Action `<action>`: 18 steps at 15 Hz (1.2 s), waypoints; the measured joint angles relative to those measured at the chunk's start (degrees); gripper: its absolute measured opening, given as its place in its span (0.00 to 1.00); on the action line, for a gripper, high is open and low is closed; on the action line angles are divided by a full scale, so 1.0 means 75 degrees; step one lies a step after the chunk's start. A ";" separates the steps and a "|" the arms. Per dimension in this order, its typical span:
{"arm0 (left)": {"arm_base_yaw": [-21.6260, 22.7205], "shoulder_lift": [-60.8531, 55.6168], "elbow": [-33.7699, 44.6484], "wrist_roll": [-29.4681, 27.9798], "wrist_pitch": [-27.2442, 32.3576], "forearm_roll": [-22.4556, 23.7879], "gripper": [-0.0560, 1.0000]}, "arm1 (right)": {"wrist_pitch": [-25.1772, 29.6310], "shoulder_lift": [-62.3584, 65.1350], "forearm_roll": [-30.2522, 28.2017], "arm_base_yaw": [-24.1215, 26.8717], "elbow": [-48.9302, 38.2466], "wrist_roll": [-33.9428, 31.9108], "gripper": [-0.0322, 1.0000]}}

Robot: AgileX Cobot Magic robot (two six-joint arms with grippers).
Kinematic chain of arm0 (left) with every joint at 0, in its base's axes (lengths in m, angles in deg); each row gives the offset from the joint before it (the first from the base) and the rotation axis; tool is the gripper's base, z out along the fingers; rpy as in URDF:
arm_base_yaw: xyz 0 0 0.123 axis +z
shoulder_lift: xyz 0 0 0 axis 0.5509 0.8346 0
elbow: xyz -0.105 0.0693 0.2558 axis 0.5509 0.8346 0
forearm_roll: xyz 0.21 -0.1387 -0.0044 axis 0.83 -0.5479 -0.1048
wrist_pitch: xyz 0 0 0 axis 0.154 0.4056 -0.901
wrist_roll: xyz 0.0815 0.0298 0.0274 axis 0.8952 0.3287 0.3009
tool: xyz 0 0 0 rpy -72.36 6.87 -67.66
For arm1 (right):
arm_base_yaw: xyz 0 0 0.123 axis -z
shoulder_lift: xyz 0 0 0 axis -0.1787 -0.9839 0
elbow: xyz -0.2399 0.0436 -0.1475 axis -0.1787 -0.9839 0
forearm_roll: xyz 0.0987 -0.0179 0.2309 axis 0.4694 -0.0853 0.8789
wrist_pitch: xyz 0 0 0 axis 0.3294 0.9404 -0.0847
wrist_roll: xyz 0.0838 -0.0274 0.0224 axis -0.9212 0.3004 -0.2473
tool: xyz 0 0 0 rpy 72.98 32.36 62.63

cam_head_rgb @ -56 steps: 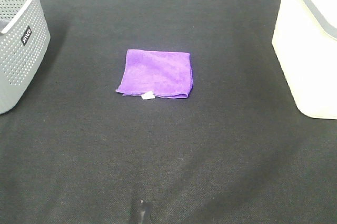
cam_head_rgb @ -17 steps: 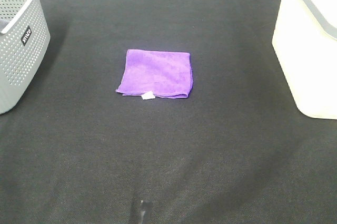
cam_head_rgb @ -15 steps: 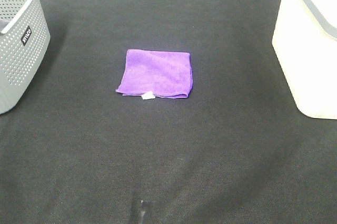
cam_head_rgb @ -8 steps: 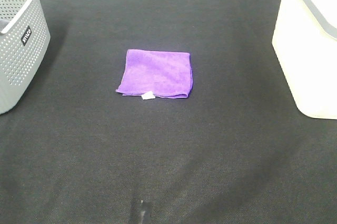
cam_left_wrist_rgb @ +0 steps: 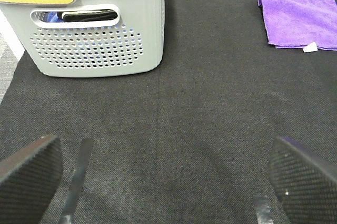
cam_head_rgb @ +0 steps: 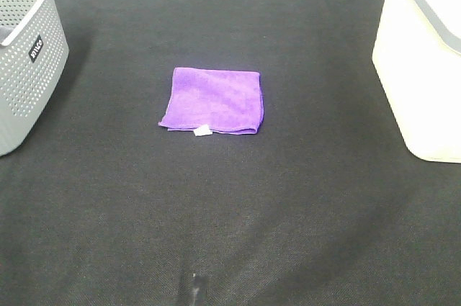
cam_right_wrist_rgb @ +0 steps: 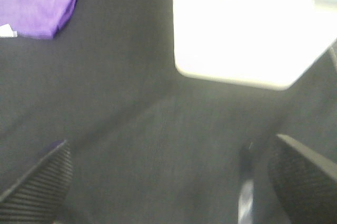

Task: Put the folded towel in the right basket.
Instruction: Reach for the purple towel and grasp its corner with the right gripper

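The folded purple towel (cam_head_rgb: 213,100) lies flat on the black table mat, a small white tag at its near edge. It also shows in the left wrist view (cam_left_wrist_rgb: 299,22) and the right wrist view (cam_right_wrist_rgb: 36,3). The right basket (cam_head_rgb: 425,54) is cream-white and stands at the right edge; the right wrist view shows it too (cam_right_wrist_rgb: 247,29). My left gripper (cam_left_wrist_rgb: 168,176) is open and empty over bare mat, well short of the towel. My right gripper (cam_right_wrist_rgb: 168,174) is open and empty, near the white basket. Neither gripper shows in the high view.
A grey perforated basket (cam_head_rgb: 25,54) stands at the left edge, also in the left wrist view (cam_left_wrist_rgb: 95,23), with dark items inside. The black mat (cam_head_rgb: 230,212) covers the table around the towel.
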 joint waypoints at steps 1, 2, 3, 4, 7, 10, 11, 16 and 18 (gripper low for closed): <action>0.0000 0.0000 0.0000 0.0000 0.0000 0.0000 0.99 | 0.0015 -0.0970 0.0000 0.0000 0.1031 0.0023 0.96; 0.0000 0.0000 0.0000 0.0000 0.0000 0.0000 0.99 | 0.0107 -0.1864 0.0000 0.0000 0.1948 0.0023 0.96; 0.0000 0.0000 0.0000 0.0000 0.0000 0.0000 0.99 | 0.0107 -0.1864 0.0000 0.0000 0.1948 0.0023 0.96; 0.0000 0.0000 0.0000 0.0000 0.0000 0.0000 0.99 | 0.0237 -0.2643 0.0084 0.0000 0.2758 0.0015 0.96; 0.0000 0.0000 0.0000 0.0000 0.0000 0.0000 0.99 | 0.0306 -0.4568 0.0642 0.0000 0.4545 -0.0099 0.96; 0.0000 0.0000 0.0000 0.0000 0.0000 0.0000 0.99 | 0.0321 -0.7662 0.2689 -0.0222 0.6891 -0.0283 0.96; 0.0000 0.0000 0.0000 0.0000 0.0000 0.0000 0.99 | 0.0138 -0.8510 0.2926 -0.0626 0.7166 -0.0367 0.96; 0.0000 0.0000 0.0000 0.0000 0.0000 0.0000 0.99 | -0.0596 -1.1948 0.4156 -0.2193 0.7685 -0.0588 0.96; 0.0000 0.0000 0.0000 0.0000 0.0000 0.0000 0.99 | -0.0695 -1.2552 0.4675 -0.2215 0.7708 -0.0519 0.96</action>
